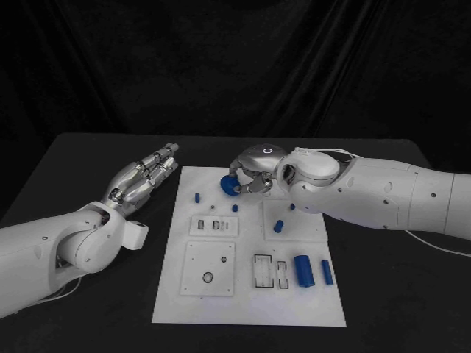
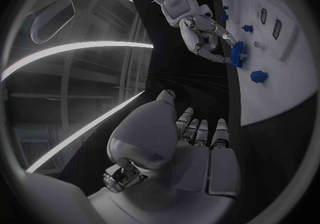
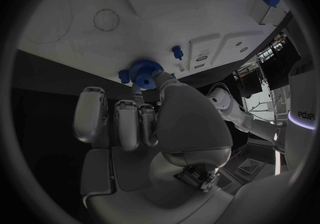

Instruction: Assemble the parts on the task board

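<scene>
Blue toothed plastic gear [image 1: 229,185] sits pinched in the right hand [image 1: 255,170] at the white task board [image 1: 249,309]'s twelve o'clock edge — presumably poised over its post — while the left hand [image 1: 142,179] waits empty, fingers straight, at ten o'clock.

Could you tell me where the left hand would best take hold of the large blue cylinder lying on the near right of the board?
Probably across the middle of the large blue cylinder, from above: it lies flat on the task board, long sides exposed, with a slimmer blue bar close alongside.
</scene>
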